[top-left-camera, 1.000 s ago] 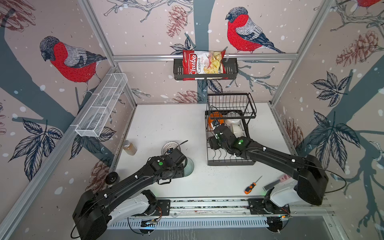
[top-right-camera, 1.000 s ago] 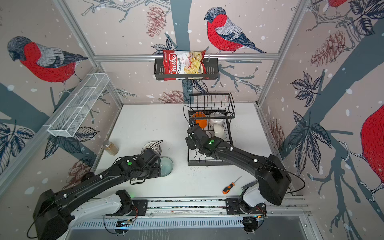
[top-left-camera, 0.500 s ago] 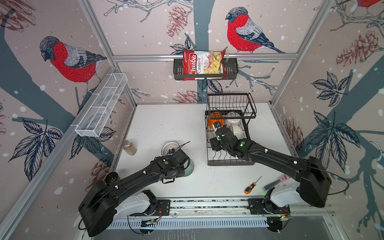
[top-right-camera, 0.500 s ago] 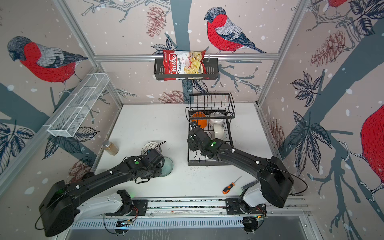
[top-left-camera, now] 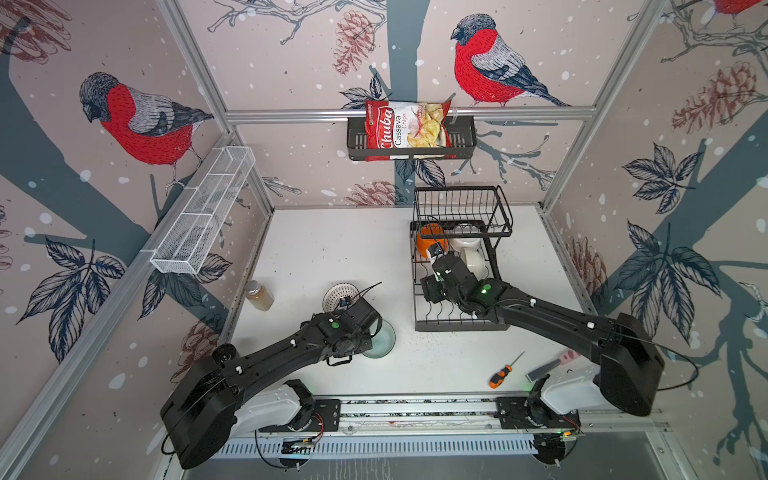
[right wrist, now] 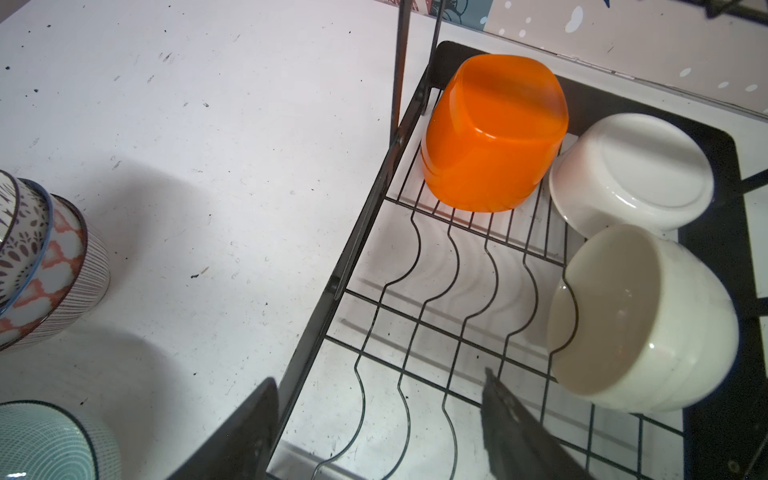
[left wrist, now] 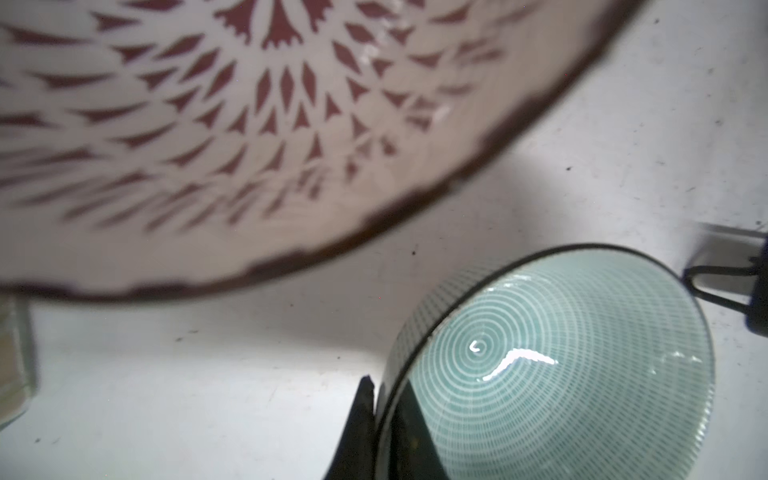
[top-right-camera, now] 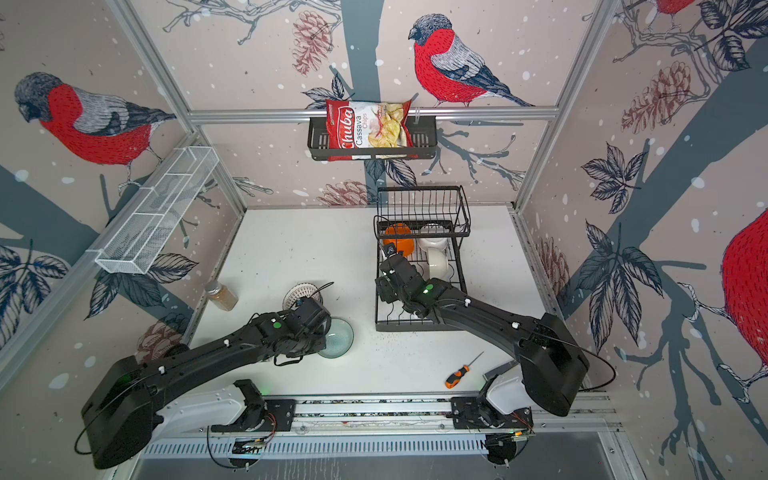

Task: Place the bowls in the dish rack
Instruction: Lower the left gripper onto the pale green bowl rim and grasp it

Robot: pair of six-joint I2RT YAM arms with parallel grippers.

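Observation:
The pale green bowl (left wrist: 561,353) with fine ring lines sits on the white table (top-left-camera: 332,245), seen in both top views (top-right-camera: 340,338). My left gripper (left wrist: 384,415) is shut on its rim, one finger inside and one outside. A stack of patterned bowls (top-left-camera: 343,291) stands just behind it (right wrist: 41,266). In the lower tier of the black dish rack (top-left-camera: 457,326) lie an orange bowl (right wrist: 490,141), a white bowl (right wrist: 631,170) and a cream bowl (right wrist: 640,324). My right gripper (right wrist: 378,415) hangs open and empty over the rack's front left corner.
A small jar (top-left-camera: 259,295) stands left of the bowl stack. An orange-handled screwdriver (top-left-camera: 500,374) and a flat tool (top-left-camera: 548,365) lie near the front right. A chips bag (top-left-camera: 409,129) fills the black wall basket, and a white mesh tray (top-left-camera: 203,216) hangs on the left wall.
My left gripper has closed on the green bowl's rim after the arm shifted slightly toward it. The right arm has barely moved and stays open.

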